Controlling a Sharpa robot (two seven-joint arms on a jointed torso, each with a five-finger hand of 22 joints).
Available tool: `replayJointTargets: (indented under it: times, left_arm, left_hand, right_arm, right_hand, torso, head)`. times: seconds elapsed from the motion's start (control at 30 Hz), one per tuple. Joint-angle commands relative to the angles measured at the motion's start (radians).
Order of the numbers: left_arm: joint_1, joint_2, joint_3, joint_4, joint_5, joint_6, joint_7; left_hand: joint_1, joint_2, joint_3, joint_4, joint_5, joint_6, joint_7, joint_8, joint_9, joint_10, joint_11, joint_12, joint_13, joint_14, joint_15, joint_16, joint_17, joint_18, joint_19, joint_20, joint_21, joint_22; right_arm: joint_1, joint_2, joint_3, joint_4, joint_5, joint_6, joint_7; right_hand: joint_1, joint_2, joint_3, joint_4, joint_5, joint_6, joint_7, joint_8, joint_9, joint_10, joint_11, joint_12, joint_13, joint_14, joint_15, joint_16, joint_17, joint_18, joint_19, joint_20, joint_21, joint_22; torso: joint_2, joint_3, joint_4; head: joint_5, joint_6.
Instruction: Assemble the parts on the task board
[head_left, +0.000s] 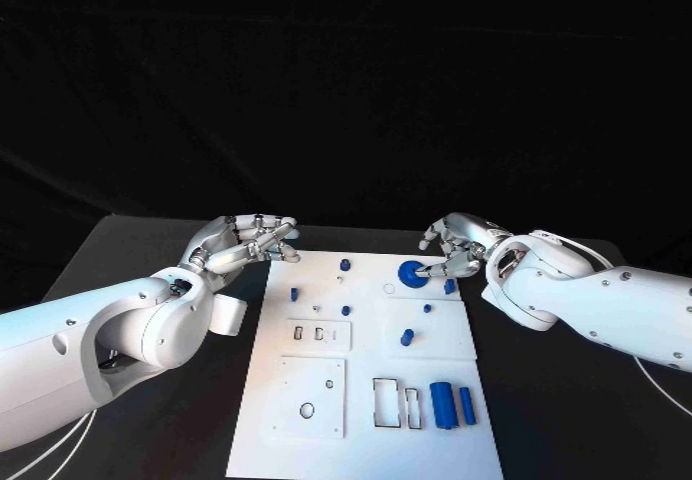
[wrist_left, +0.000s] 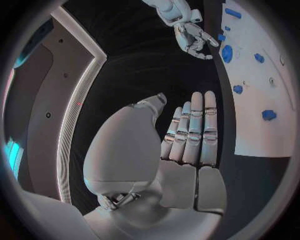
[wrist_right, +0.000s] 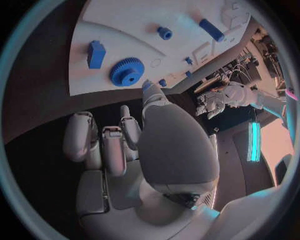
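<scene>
Both hands flank task board (head_left: 289, 440) edges

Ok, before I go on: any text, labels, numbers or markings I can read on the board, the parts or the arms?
None readable.
The task board shows bare white with outlined slots.
The blue parts, such as the gear, carry no print.
Both the left hand and right hand are unmarked.
</scene>
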Motion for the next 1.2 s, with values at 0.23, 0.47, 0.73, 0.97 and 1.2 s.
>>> replayJointTargets:
  times: [0.23, 0.47, 0.73, 0.97, 1.2]
  left_arm:
    - [0.001, 0.003, 0.001, 0.001, -0.002, 0.018, 0.005]
    - [0.001, 0.002, 0.001, 0.001, -0.002, 0.018, 0.003]
    - [0.001, 0.002, 0.001, 0.0, -0.002, 0.017, 0.001]
    - [0.001, 0.002, 0.001, 0.0, -0.002, 0.018, 0.0]
    - [0.001, 0.001, 0.001, 0.0, -0.002, 0.018, -0.001]
  left_hand:
    - [-0.01, 0.003, -0.004, -0.001, -0.003, -0.007, 0.03, -0.004, 0.001, -0.007, 0.003, -0.006, 0.001, -0.01, 0.0, 0.007, 0.002, 0.008, -0.01, 0.0, 0.004, 0.0]
    - [-0.01, 0.004, -0.004, -0.002, -0.003, -0.007, 0.03, -0.004, 0.001, -0.007, 0.003, -0.006, 0.001, -0.011, 0.0, 0.008, 0.002, 0.008, -0.011, 0.0, 0.003, 0.0]
    - [-0.01, 0.004, -0.004, -0.002, -0.003, -0.007, 0.03, -0.004, 0.001, -0.007, 0.003, -0.006, 0.001, -0.011, 0.0, 0.008, 0.002, 0.008, -0.011, 0.0, 0.003, 0.0]
    - [-0.009, 0.004, -0.004, -0.003, -0.002, -0.007, 0.03, -0.004, 0.002, -0.008, 0.004, -0.006, 0.001, -0.013, 0.001, 0.009, 0.003, 0.008, -0.013, 0.001, 0.003, 0.0]
    - [-0.009, 0.004, -0.004, -0.003, -0.002, -0.007, 0.03, -0.004, 0.002, -0.008, 0.004, -0.006, 0.001, -0.013, 0.001, 0.009, 0.003, 0.008, -0.013, 0.001, 0.003, 0.0]
  right_arm:
    - [-0.011, 0.026, -0.002, -0.037, 0.045, 0.047, -0.031]
    - [-0.017, 0.037, -0.003, -0.039, 0.037, 0.049, -0.033]
    - [-0.018, 0.042, -0.003, -0.038, 0.031, 0.049, -0.033]
    - [-0.02, 0.047, -0.003, -0.04, 0.029, 0.053, -0.034]
    - [-0.024, 0.052, -0.004, -0.048, 0.023, 0.063, -0.038]
  right_hand:
    - [0.016, 0.011, 0.019, -0.003, 0.009, 0.002, -0.001, 0.021, 0.006, 0.031, -0.002, 0.042, 0.044, 0.08, 0.005, 0.02, 0.145, -0.016, 0.026, -0.001, 0.027, 0.033]
    - [0.022, 0.015, 0.031, -0.004, 0.015, 0.008, -0.003, 0.028, 0.006, 0.049, -0.003, 0.071, 0.074, 0.084, 0.004, 0.029, 0.166, -0.019, 0.036, -0.001, 0.042, 0.053]
    - [0.026, 0.018, 0.041, -0.004, 0.021, 0.014, -0.004, 0.032, 0.005, 0.053, -0.004, 0.078, 0.082, 0.087, 0.004, 0.034, 0.178, -0.022, 0.043, -0.001, 0.053, 0.066]
    - [0.033, 0.022, 0.053, -0.005, 0.024, 0.019, -0.005, 0.033, 0.004, 0.056, -0.005, 0.084, 0.089, 0.088, 0.003, 0.036, 0.184, -0.023, 0.046, -0.002, 0.058, 0.073]
    - [0.04, 0.023, 0.063, -0.006, 0.022, 0.02, -0.005, 0.031, 0.001, 0.054, -0.005, 0.083, 0.088, 0.088, 0.003, 0.038, 0.187, -0.025, 0.049, -0.002, 0.062, 0.079]
  torso:
    - [0.0, -0.0006, -0.0013]
    - [0.001, -0.001, -0.0004]
    - [0.001, -0.0002, -0.0025]
    - [0.001, -0.0008, -0.0002]
    - [0.002, -0.0011, -0.0002]
  head:
    - [0.008, -0.005]
    - [0.005, -0.009]
    - [0.008, -0.009]
    - [0.006, -0.012]
    - [0.006, -0.013]
